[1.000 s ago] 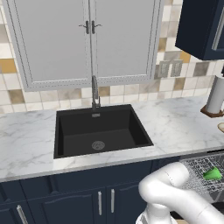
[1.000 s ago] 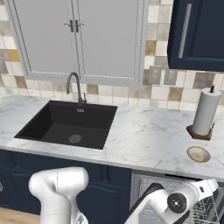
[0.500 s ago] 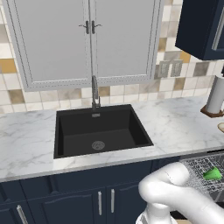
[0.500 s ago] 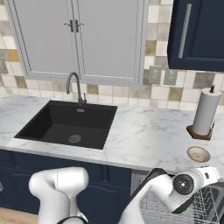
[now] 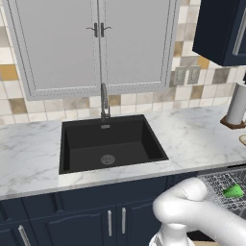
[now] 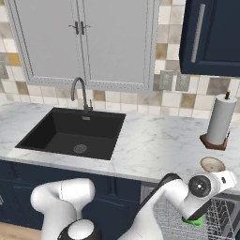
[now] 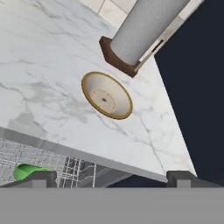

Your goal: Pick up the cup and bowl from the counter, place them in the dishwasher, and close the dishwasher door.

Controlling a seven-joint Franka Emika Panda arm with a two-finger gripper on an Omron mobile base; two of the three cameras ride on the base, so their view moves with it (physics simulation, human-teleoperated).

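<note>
The pale cream bowl (image 7: 106, 95) sits upright on the white marble counter (image 7: 39, 65), close to the counter's front edge and beside the paper-towel stand; it also appears as bowl (image 6: 212, 164) and as a sliver of bowl (image 5: 242, 140). The green cup (image 7: 28, 171) lies in the dishwasher's wire rack (image 7: 48, 159), seen too as cup (image 5: 234, 191) and cup (image 6: 192, 220). My gripper (image 7: 111, 178) hangs over the pulled-out rack just above the counter edge's height, facing the bowl, open with nothing between its fingertips (image 7: 40, 177). In the right base view the gripper (image 6: 228, 180) sits below the bowl. The dishwasher door is open, partly in view beneath the rack.
A white paper-towel roll (image 7: 144, 26) on a wooden base (image 7: 117, 57) stands right behind the bowl. The black sink (image 6: 75, 133) with its tap (image 6: 79, 93) lies to the left. Navy cabinets (image 5: 72, 216) run under the counter.
The hand has risen from the rack toward the counter edge, still open. The green cup stays in the rack.
</note>
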